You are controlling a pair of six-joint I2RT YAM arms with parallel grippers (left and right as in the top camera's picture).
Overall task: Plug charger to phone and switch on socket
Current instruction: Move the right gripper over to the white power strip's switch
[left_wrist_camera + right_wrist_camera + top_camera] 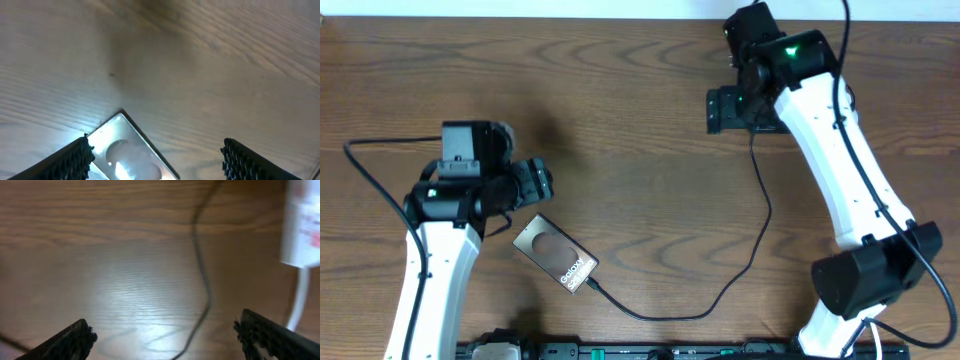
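The silver-grey phone (555,255) with white "Galaxy" lettering lies flat at the table's centre left. The charger's black cable (745,270) meets the phone's lower-right end, loops along the front and climbs toward my right arm. My left gripper (546,184) hovers well above the table near the phone's upper corner, open. In the left wrist view the phone (131,156) shows between the spread fingers (75,161). My right gripper (714,110) is open at the back right. Its wrist view shows the cable (202,280) below it and the white socket (301,225) with red markings at the right edge.
The socket's white cord (299,297) hangs down from its end in the right wrist view. In the overhead view my right arm (840,160) covers the socket. Dark wood table (620,90) runs all round the phone. A black rail (620,352) lines the front edge.
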